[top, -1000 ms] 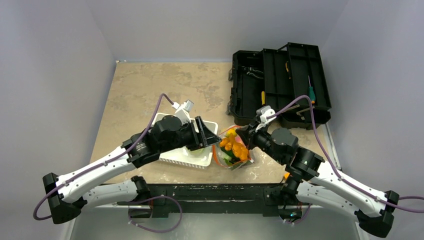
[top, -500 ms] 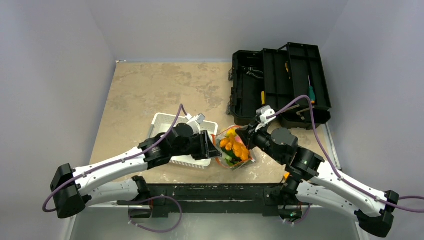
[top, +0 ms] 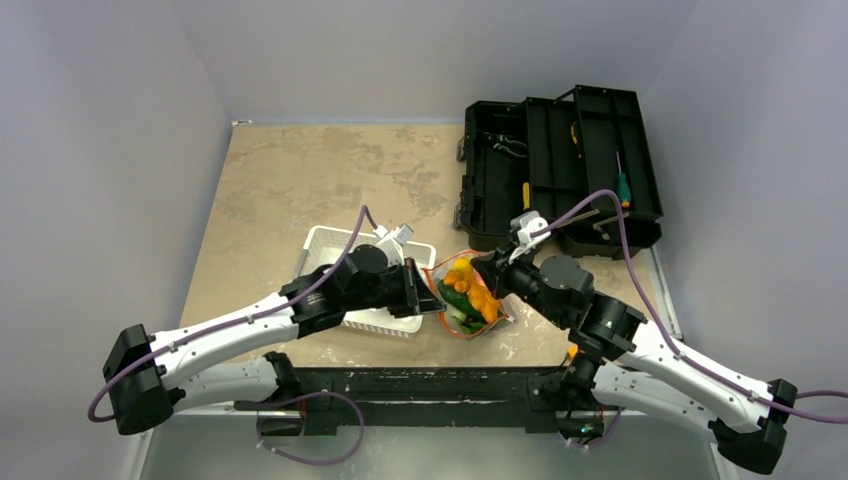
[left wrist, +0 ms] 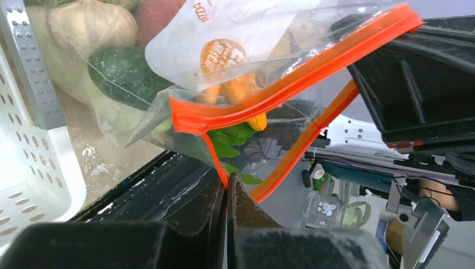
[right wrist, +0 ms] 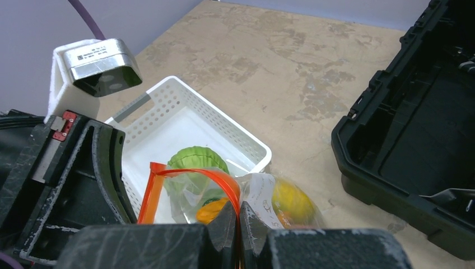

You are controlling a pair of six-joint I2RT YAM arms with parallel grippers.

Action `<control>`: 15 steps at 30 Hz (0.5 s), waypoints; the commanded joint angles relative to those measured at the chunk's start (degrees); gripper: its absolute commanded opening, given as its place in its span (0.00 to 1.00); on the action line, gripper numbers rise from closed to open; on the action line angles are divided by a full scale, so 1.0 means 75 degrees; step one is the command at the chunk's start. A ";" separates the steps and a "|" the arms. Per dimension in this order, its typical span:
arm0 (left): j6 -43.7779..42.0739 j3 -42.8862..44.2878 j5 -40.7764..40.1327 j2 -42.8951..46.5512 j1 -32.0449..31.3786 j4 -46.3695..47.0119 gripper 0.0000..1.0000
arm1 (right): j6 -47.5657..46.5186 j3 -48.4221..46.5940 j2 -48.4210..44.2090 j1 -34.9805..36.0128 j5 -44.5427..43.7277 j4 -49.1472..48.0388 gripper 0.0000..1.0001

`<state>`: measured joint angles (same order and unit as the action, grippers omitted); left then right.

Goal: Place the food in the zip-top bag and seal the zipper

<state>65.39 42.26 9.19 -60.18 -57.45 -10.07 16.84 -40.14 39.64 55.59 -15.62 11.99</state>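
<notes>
Where the two arms meet near the front edge of the mottled tan table point(top: 300, 170), the clear, crinkly zip-top bag point(top: 468, 318) is held between them. The left gripper point(left wrist: 227, 193) has its fingers pressed together on the thin orange-red zipper strip point(left wrist: 291, 84) at the left side of the bag's mouth. The right gripper point(right wrist: 238, 217) pinches the same strip on the right side. Between the two pinches the mouth stands open in a loop. Inside the bag lie orange pieces point(top: 470, 285), a dark green cucumber point(left wrist: 126, 75), a pale bulbous vegetable point(left wrist: 84, 25) and a yellow-green mango point(right wrist: 291, 202). A green cabbage point(right wrist: 196, 159) shows at the mouth; whether it lies in the bag or behind it cannot be told. Just left of the bag sits the white slatted plastic basket point(top: 322, 240). At the far right stands the open black toolbox point(top: 560, 170).
</notes>
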 commanded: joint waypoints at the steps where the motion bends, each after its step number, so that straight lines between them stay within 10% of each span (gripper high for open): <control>1: 0.0341 -0.0016 -0.0092 0.0344 0.0032 0.0686 0.00 | -0.0128 -0.0337 -0.0032 0.0045 -0.0319 -0.0151 0.00; 15: 0.2153 -0.0595 0.0340 0.0302 0.0941 0.2871 0.00 | -0.0084 -0.0338 -0.0776 0.0043 0.0147 0.0532 0.42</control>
<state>78.13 37.56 10.50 -58.46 -52.38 3.38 15.00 -41.52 37.71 55.59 -15.86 16.67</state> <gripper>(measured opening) 0.008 0.403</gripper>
